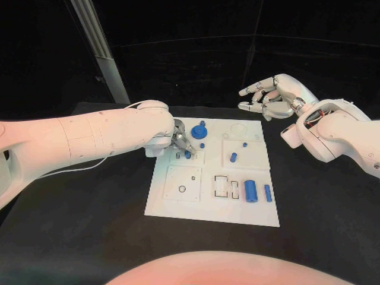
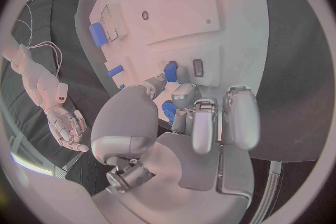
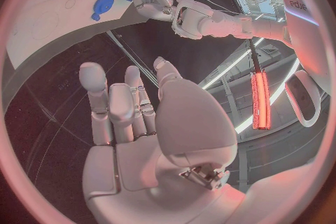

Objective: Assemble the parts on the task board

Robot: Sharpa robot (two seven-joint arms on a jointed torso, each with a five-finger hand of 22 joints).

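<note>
White task board lay mid-table; left hand at its far-left corner pinched a small blue part. Right hand hovered beyond the far edge, fingers apart, holding nothing

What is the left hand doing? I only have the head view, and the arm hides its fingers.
Observer: In the left wrist view, the left hand has its fingertips at a small blue part on the board. I can't tell whether it grips it.
Operator: Is the right hand carrying anything?
Observer: No. The right wrist view shows the right hand with fingers apart and nothing in its palm.
</note>
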